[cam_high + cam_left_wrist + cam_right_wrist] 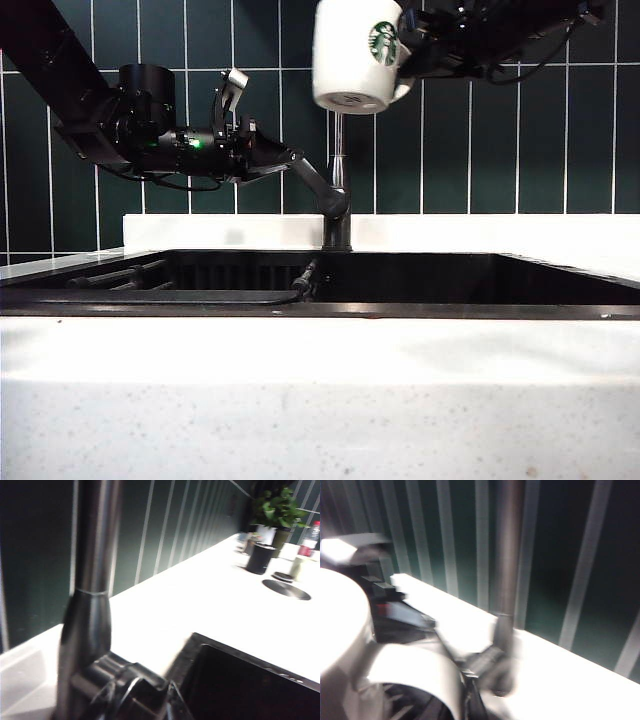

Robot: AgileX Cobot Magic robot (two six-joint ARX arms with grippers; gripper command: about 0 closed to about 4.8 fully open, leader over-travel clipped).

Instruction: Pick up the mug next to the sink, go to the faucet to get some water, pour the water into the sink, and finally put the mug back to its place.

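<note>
The white mug [350, 55] with its green logo hangs high over the sink [450, 310], right in front of the top of the faucet [338, 150]. My right gripper [405, 45] comes in from the upper right and is shut on the mug's handle side. In the right wrist view the mug [415, 672] fills the near corner, blurred, with the faucet pipe [510, 555] behind. My left gripper [283, 158] is open at the faucet's angled lever [315, 185]. In the left wrist view its fingers [107, 692] stand either side of the lever [125, 672].
Black bars [120, 275] lie in the basin's left part. Far along the white counter [210, 600] stand a black cup [260, 557], a potted plant [277, 510], a bottle [307, 540] and a flat round disc [287, 587]. A green tiled wall [500, 150] is behind.
</note>
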